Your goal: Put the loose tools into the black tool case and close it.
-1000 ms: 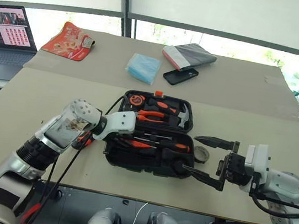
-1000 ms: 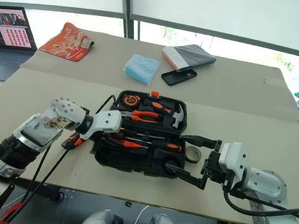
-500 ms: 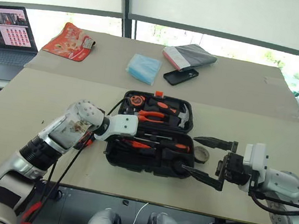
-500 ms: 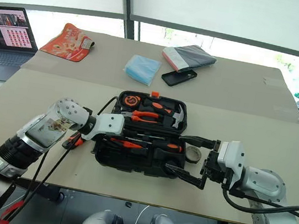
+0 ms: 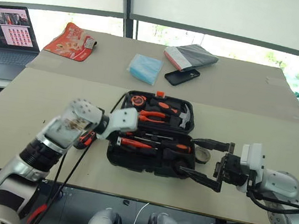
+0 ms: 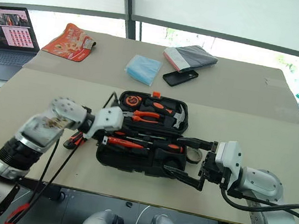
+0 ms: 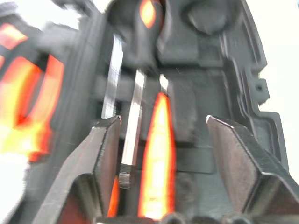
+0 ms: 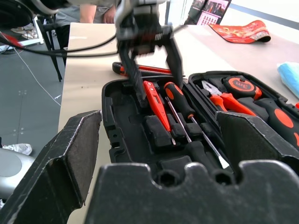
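Note:
The black tool case [image 5: 131,162] lies open on the table. My left gripper [image 7: 163,123] hovers open over the left end of its near half, also seen in the right wrist view as the left gripper [image 8: 160,86]. Between and below its fingers, a slim orange screwdriver [image 7: 156,154] lies in a slot, beside an orange-and-black screwdriver [image 8: 180,100]. My right gripper [image 5: 188,156] is open at the case's right end, with the tape ring [image 5: 203,154] by it on the table. Another orange-and-black tool [image 5: 84,138] lies left of the case, partly under my left arm.
The case's far half holds pliers [image 5: 152,114], a hammer [image 5: 182,119] and a tape measure [image 5: 136,99]. Farther back lie a black phone [image 5: 181,76], a blue cloth [image 5: 145,68], a grey pouch [image 5: 192,56], a red packet [image 5: 70,39] and a laptop [image 5: 7,33]. Cables hang from my left arm.
My left gripper has opened and lifted a little from the case, leaving the slim orange screwdriver in its slot. The right arm has stayed put.

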